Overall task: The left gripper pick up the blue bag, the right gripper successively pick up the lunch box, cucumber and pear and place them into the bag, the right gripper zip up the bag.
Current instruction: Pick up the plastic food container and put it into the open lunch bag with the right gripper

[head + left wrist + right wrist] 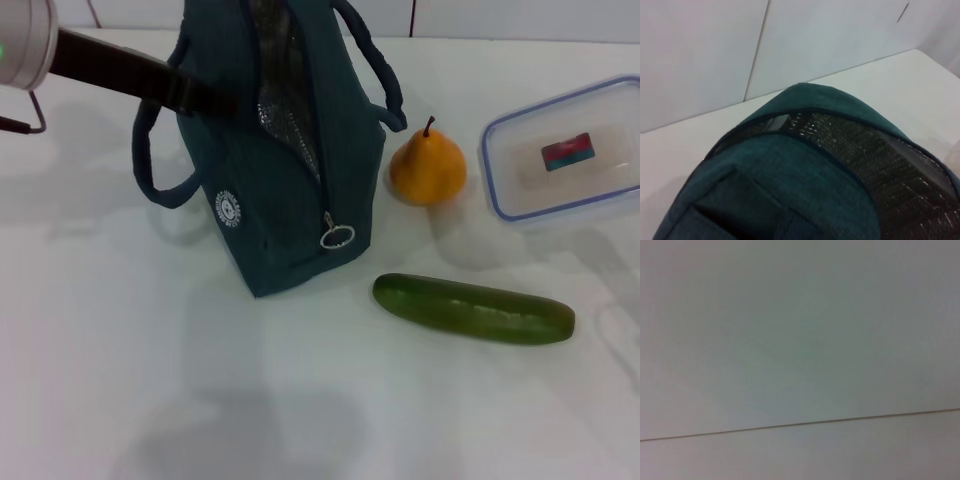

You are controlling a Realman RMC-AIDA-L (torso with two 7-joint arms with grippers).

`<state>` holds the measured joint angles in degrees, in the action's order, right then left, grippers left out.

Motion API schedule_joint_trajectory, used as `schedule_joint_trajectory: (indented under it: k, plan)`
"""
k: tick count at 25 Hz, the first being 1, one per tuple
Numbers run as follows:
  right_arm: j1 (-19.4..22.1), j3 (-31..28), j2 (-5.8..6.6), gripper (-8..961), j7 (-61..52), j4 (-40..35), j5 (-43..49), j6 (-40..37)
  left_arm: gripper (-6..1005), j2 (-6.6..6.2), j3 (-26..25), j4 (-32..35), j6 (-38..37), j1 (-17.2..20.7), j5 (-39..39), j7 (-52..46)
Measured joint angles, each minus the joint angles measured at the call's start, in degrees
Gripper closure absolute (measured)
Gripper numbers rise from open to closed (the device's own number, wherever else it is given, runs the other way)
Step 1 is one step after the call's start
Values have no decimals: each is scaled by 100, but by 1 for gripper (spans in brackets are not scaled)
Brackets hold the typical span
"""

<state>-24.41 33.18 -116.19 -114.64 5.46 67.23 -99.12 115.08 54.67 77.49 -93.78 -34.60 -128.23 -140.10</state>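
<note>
Left tool (232,104) at blue bag (290,170) top; closure can't tell.
Hold rim firmly, keep mouth open for lunch box (565,150).

The bag (290,150) runs off the head view's top edge, and the left gripper's (215,100) fingertips vanish against it. The lunch box (565,150) is cut off at the view's right edge.

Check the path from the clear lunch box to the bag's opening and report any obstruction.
The orange-yellow pear stands on the table between the clear blue-rimmed lunch box and the dark teal fabric bag. The bag's zipper is open; lifting the box over the pear should avoid it.
</note>
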Motion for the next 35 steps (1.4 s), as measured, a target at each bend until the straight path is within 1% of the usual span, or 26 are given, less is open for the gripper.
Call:
schedule_joint_trajectory:
  k: [6, 8, 16, 25, 31, 35]
  plan:
    - [28, -60, 0, 858, -15, 16, 0, -6, 958, -34, 1, 46, -22, -51, -3, 1]
    - [49, -95, 0, 858, -57, 17, 0, -12, 958, -47, 6, 161, -96, -71, -39, 1]
    - [59, -110, 0, 858, -78, 17, 1, -64, 958, -80, 18, 330, -490, -287, -264, -12]
    - [-8, -110, 0, 858, -79, 16, 3, -233, 957, -105, -8, 421, -928, -355, -192, -143]
    - [-159, -111, 0, 858, -141, 76, 40, -508, 957, -63, 28, 382, -1242, -444, -181, -262]
    - [-267, -111, 0, 858, -150, 193, 45, -650, 957, -35, 219, 381, -1281, -450, -180, -267]
